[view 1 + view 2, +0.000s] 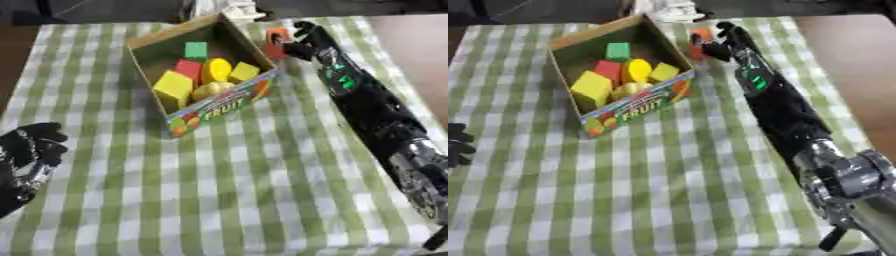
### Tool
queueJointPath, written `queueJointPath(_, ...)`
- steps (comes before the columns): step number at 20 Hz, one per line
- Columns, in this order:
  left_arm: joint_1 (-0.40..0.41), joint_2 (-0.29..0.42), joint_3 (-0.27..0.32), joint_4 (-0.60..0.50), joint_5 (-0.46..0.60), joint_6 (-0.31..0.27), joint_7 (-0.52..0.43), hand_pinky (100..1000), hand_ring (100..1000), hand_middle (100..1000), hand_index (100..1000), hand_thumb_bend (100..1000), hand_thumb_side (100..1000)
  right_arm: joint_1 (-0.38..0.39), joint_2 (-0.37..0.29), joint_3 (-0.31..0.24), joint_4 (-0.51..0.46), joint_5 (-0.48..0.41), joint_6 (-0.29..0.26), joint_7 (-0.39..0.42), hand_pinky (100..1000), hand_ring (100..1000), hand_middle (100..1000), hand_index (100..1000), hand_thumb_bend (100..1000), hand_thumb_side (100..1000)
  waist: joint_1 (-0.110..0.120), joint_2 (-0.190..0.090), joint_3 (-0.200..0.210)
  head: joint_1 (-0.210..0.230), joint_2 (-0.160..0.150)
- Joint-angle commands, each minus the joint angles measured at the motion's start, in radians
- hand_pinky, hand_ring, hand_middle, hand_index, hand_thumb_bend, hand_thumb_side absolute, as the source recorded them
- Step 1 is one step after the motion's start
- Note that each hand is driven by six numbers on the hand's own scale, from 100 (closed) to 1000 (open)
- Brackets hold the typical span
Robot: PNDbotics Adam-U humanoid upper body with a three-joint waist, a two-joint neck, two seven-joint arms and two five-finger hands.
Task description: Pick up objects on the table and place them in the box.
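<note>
A cardboard box [150, 42] marked FRUIT stands at the far middle of the table. Inside it lie a green block [196, 50], a red block [187, 68], yellow blocks [173, 86] and a yellow oval piece [216, 70]. My right hand [304, 40] reaches past the box's right side, its fingers curled round an orange-red block [276, 43] held upright just off the box's far right corner. My left hand [28, 150] hovers at the left edge with its fingers open and nothing in it.
A green-and-white checked cloth [227, 190] covers the table. Something white [229, 9] lies behind the box at the far edge. Bare brown table [859, 65] shows to the right of the cloth.
</note>
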Motion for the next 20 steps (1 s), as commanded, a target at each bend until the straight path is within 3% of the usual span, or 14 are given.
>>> queueJointPath(1, -0.014, 0.006, -0.002, -0.021, 0.004, -0.001, -0.003, 634, 680, 672, 831, 216, 563, -0.028, -0.004, 0.006, -0.037, 0.033, -0.008, 0.016, 742, 815, 813, 938, 430, 586, 0.003, -0.014, 0.002, -0.005, 0.005)
queueJointPath(9, -0.015, 0.004, -0.004, -0.021, 0.006, -0.002, -0.007, 634, 680, 673, 831, 214, 564, -0.034, 0.029, 0.015, -0.038, 0.121, 0.003, 0.029, 743, 811, 811, 940, 405, 556, 0.003, -0.015, 0.007, -0.01, 0.005)
queueJointPath(13, -0.018, 0.003, -0.005, -0.022, 0.007, -0.002, -0.008, 635, 680, 673, 831, 212, 565, -0.032, 0.042, 0.016, -0.033, 0.196, 0.023, 0.011, 715, 769, 750, 886, 396, 362, 0.003, -0.013, 0.014, -0.012, 0.005)
queueJointPath(17, -0.018, 0.002, -0.004, -0.021, 0.006, -0.001, -0.008, 634, 680, 673, 831, 211, 566, -0.024, 0.048, 0.006, -0.022, 0.265, 0.084, -0.071, 663, 680, 611, 766, 306, 143, 0.002, -0.013, 0.019, -0.008, 0.005)
queueJointPath(20, -0.019, 0.002, -0.004, -0.02, 0.006, 0.0, -0.008, 634, 680, 674, 831, 210, 566, -0.015, 0.047, -0.004, -0.004, 0.276, 0.132, -0.137, 636, 635, 550, 701, 233, 100, -0.001, -0.013, 0.019, -0.004, 0.005)
